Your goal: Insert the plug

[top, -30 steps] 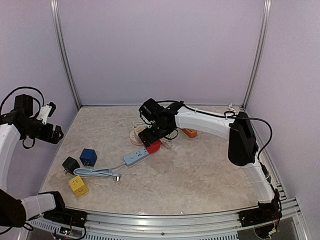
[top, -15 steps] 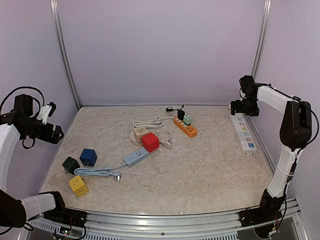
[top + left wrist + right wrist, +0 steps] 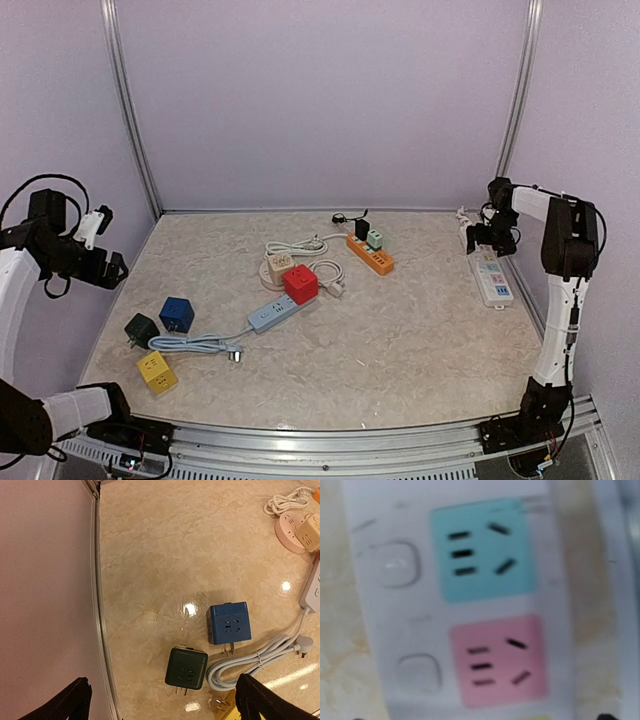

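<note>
My right gripper (image 3: 482,236) hangs close over the white power strip (image 3: 487,270) at the table's right edge. The right wrist view is a blurred close-up of that strip (image 3: 385,630) with a cyan socket (image 3: 482,550) and a pink socket (image 3: 497,657). Only dark finger tips show, at the two bottom corners, wide apart with the strip between them. My left gripper (image 3: 103,266) is raised at the far left, open and empty. Its fingers (image 3: 75,700) frame a dark green cube adapter (image 3: 186,668) and a blue one (image 3: 229,623). A grey cable's plug (image 3: 304,642) lies loose.
A red cube adapter (image 3: 300,284) sits on a light blue strip (image 3: 272,313). A yellow cube (image 3: 156,371) lies front left. A round socket (image 3: 277,265) and an orange strip (image 3: 370,254) with black and green adapters lie mid-back. Walls enclose the table.
My right arm has swung from the red cube at mid-table to the far right, then dropped lower over the white strip. The left arm has not moved.
</note>
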Robot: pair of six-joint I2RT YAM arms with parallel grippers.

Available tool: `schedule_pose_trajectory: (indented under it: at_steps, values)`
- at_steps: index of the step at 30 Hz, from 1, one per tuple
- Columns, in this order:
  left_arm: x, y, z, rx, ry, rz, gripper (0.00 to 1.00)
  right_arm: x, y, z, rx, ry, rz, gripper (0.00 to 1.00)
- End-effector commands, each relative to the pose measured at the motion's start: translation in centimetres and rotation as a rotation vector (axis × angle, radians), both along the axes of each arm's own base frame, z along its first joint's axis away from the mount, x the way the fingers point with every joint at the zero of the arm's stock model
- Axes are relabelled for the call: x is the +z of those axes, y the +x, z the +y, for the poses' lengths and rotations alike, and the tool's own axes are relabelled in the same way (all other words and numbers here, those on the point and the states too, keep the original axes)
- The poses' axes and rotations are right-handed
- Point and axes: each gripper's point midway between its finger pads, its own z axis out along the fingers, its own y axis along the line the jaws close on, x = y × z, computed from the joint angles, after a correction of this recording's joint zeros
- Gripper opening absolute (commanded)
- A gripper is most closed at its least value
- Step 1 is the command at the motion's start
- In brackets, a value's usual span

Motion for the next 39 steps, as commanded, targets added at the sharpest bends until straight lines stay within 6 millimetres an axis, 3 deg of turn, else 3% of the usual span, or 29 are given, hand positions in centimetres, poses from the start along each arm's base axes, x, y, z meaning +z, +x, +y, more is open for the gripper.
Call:
schedule_pose_trajectory:
  at_steps: [1, 7, 10, 13, 16, 20, 24, 28, 30, 32, 33, 35, 37, 39]
  values:
    - [-0.2, -0.4, 0.0, 0.002, -0.007, 0.013, 0.99, -3.0, -0.4, 0.7, 0.059, 0.016, 0.073, 1.00]
    - [-0.3, -0.2, -0.1, -0.002, -0.015, 0.014, 0.99, -5.9, -1.9, 0.9, 0.066, 0.021, 0.143, 0.98]
    - [-0.3, -0.2, -0.1, -0.002, -0.018, 0.014, 0.99, -5.9, -2.2, 1.3, 0.064, 0.025, 0.145, 0.84]
    - [-0.2, -0.3, -0.1, -0.003, -0.015, 0.010, 0.99, -5.0, -2.6, 2.4, 0.085, 0.014, 0.139, 0.65]
    - [-0.2, -0.3, -0.2, -0.006, -0.013, 0.004, 0.99, -3.6, -3.5, 4.0, 0.100, -0.029, 0.123, 0.42]
    - [0.0, -0.3, -0.3, -0.016, -0.015, -0.003, 0.99, -0.5, -4.4, 7.2, 0.105, -0.008, 0.009, 0.26]
    - [0.5, -0.3, -0.5, -0.025, -0.020, -0.015, 0.99, 6.9, -4.4, 10.7, 0.162, 0.036, -0.209, 0.11]
    - [0.9, -0.4, -0.8, -0.036, -0.029, -0.029, 0.99, 16.5, -5.7, 16.9, 0.332, 0.040, -0.462, 0.00]
    - [1.0, -0.4, -0.9, -0.040, -0.031, -0.032, 0.99, 20.7, -7.7, 21.8, 0.479, 0.061, -0.573, 0.00]
    - [0.9, -0.5, -1.1, -0.045, -0.036, -0.033, 0.99, 23.2, -10.8, 27.4, 0.681, 0.093, -0.644, 0.00]
    - [0.9, -0.5, -1.1, -0.048, -0.038, -0.033, 0.99, 23.6, -13.5, 31.3, 0.834, 0.126, -0.658, 0.00]
    - [0.8, -0.5, -1.2, -0.054, -0.039, -0.032, 0.99, 22.7, -18.9, 37.1, 1.115, 0.157, -0.640, 0.00]
    - [0.7, -0.5, -1.2, -0.056, -0.035, -0.027, 0.99, 20.0, -24.9, 41.6, 1.397, 0.153, -0.566, 0.00]
    - [0.4, -0.7, -1.1, -0.062, -0.024, -0.012, 0.99, 16.4, -29.8, 44.1, 1.600, 0.125, -0.453, 0.00]
